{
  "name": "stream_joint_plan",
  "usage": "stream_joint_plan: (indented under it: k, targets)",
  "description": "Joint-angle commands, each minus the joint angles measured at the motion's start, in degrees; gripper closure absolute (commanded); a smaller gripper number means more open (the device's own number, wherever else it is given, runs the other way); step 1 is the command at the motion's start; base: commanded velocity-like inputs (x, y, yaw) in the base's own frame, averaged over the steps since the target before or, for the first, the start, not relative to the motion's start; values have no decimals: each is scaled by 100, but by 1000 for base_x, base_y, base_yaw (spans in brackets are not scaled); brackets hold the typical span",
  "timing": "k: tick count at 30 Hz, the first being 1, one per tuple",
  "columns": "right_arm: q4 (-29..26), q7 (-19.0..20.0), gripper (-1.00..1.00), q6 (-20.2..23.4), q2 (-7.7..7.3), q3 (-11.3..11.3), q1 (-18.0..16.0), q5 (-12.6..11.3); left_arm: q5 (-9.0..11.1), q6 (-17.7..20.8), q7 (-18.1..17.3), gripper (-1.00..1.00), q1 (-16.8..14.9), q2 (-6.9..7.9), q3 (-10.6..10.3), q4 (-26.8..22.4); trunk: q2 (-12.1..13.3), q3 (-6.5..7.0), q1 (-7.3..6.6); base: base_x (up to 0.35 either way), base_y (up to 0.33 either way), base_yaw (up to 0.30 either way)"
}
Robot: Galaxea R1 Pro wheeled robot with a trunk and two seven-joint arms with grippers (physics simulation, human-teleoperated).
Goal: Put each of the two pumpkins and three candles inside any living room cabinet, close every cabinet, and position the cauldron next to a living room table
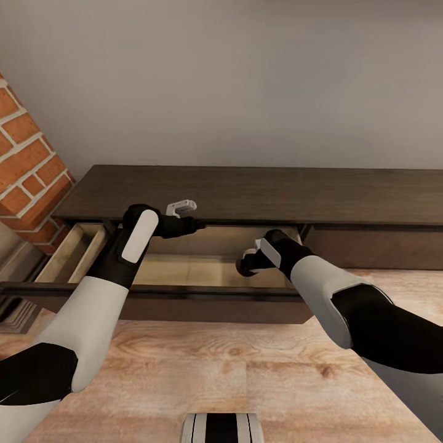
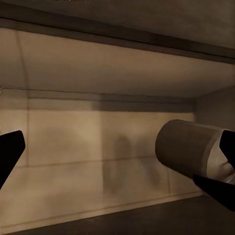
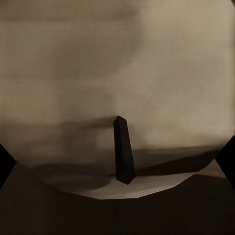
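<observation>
While the cabinet [image 1: 258, 194] stands with its wide drawer [image 1: 203, 271] pulled out toward the robot, the head view shows both arms reaching over it: the left gripper [image 1: 182, 208] near the drawer's far left, the right gripper [image 1: 249, 261] lower, inside at the right.

From the left wrist, the left gripper's fingers [image 2: 10, 152] are spread wide with nothing between them, and a candle [image 2: 188, 152] shows past them inside the pale interior.

From the right wrist, that candle [image 3: 117, 98] looms up close, clamped in the right gripper, wick [image 3: 123, 149] facing the lens.

I judge one candle is about to be stowed; pumpkins, closing and cauldron remain, as far as shown.
</observation>
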Motion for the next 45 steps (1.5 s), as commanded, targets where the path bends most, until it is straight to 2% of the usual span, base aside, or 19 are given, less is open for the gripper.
stream_joint_plan:
  k: [1, 14, 40, 45]
  targets:
    - [-7, -47, 100, 22, 0, 29, -3, -62, 60, 11, 56, -100, -3, 2, -9, -4, -3, -26, 1, 0, 0, 0]
    - [-6, -77, 100, 30, 0, 27, -4, -56, 60, 19, 47, -100, -7, 0, -10, -16, -20, -383, 35, 0, 0, 0]
    - [96, -96, 100, 30, 0, 27, -2, -47, 78, 20, 25, -100, -5, 4, -4, -22, -20, -387, 35, 30, 6, 0]
    - [114, -96, 100, 30, 0, 27, -4, -47, 78, 20, 25, -100, -6, 3, -4, -22, -27, -498, 48, 0, 0, 0]
